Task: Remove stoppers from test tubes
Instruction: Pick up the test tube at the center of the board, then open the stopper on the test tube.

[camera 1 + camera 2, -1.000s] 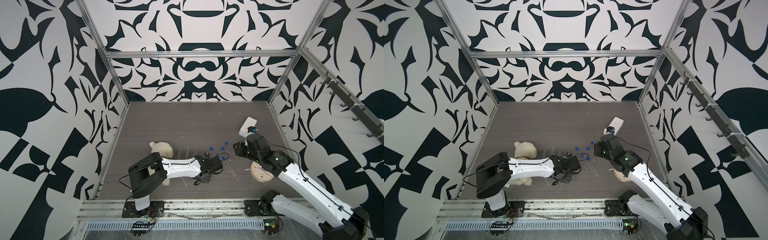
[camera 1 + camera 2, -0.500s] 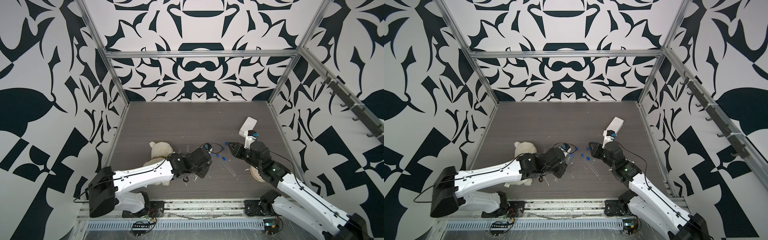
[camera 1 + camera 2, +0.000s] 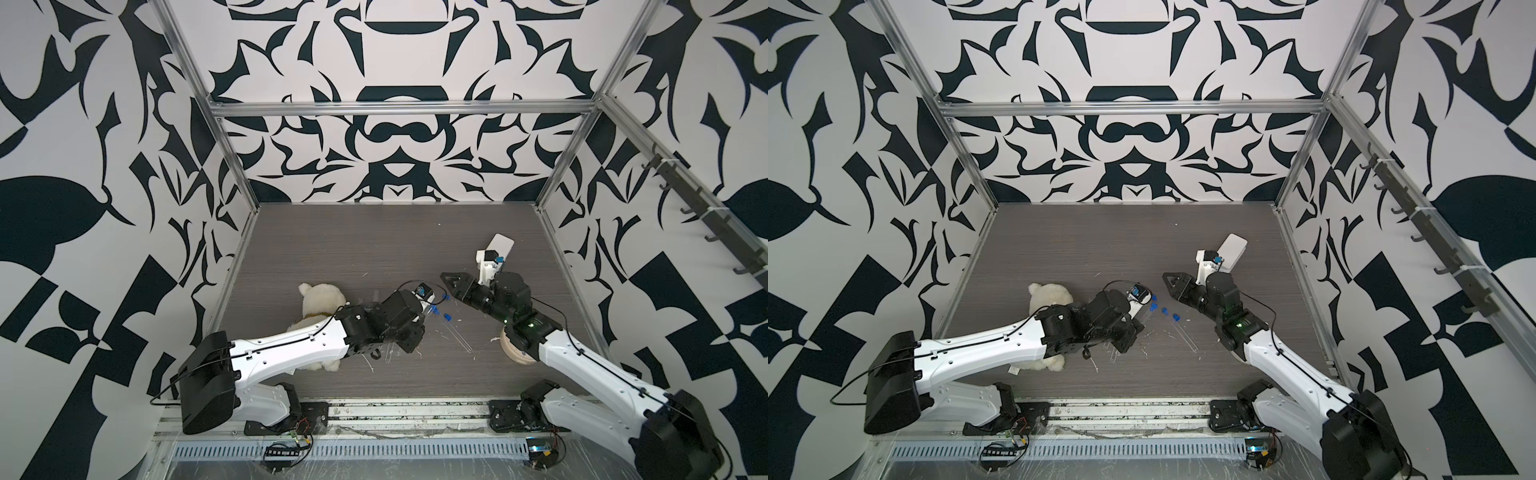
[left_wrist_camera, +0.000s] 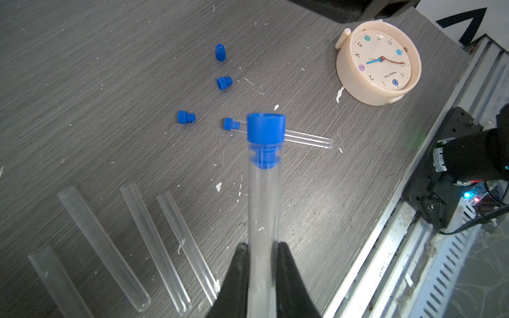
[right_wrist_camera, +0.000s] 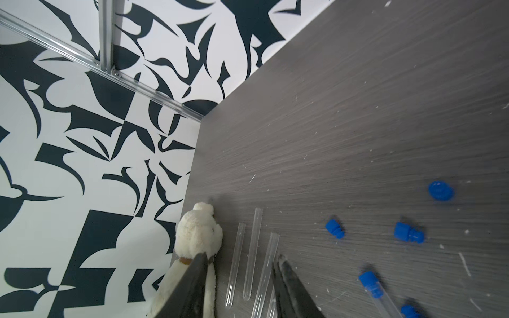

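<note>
Test tubes [image 4: 102, 247], four of them uncapped, lie side by side on the grey table [image 3: 374, 249] just beside the plush bear [image 3: 320, 299], which sits at 9 o'clock of the table's middle; in both top views the left arm covers most of them. Near the middle, the left gripper [image 4: 261, 245] has its jaws pinching a fifth tube [image 4: 264, 198] by its clear body, and a blue stopper [image 4: 265, 128] is plugged into that tube's free end. Three loose stoppers [image 4: 224, 82] show in the left wrist view, scattered on the table and apart from one another. A sixth tube [image 3: 457, 332] lies flat, its blue-capped end toward 11 o'clock and its round end toward 5 o'clock. At 12 o'clock of that cap hangs the right gripper [image 5: 240, 257], jaws spread, nothing between them. A cream clock [image 4: 378, 63] lies at 4 o'clock, a flat white object [image 3: 500, 245] at 2 o'clock.
</note>
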Controlling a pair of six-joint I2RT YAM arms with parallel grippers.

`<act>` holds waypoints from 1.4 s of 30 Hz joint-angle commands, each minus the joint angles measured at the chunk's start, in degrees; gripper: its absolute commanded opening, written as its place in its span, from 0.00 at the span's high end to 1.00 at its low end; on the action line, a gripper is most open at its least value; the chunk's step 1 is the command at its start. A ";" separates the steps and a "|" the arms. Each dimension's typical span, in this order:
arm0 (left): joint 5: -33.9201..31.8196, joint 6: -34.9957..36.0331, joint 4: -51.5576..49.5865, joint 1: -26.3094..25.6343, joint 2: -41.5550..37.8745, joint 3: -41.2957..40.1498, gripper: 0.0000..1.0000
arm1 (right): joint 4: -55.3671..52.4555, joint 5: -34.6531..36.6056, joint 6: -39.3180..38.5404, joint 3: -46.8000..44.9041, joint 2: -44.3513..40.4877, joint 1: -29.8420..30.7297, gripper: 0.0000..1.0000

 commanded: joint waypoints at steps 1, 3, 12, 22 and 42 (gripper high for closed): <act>0.67 1.15 1.38 0.26 0.94 2.02 0.88 | 5.83 -4.40 1.99 0.96 0.11 -0.15 0.60; 0.63 1.13 1.97 0.46 1.38 2.26 0.89 | 5.37 -4.84 1.96 1.37 0.56 -0.08 0.60; -0.18 1.01 3.73 1.18 3.49 3.55 0.90 | 6.74 -7.37 3.44 1.53 3.46 0.50 0.65; -0.52 1.15 4.58 1.79 4.19 4.28 0.90 | 7.95 -9.26 4.21 1.48 5.18 1.03 0.67; 0.33 1.32 4.50 2.28 5.33 5.32 0.90 | 11.30 -9.31 5.55 2.16 7.52 2.79 0.74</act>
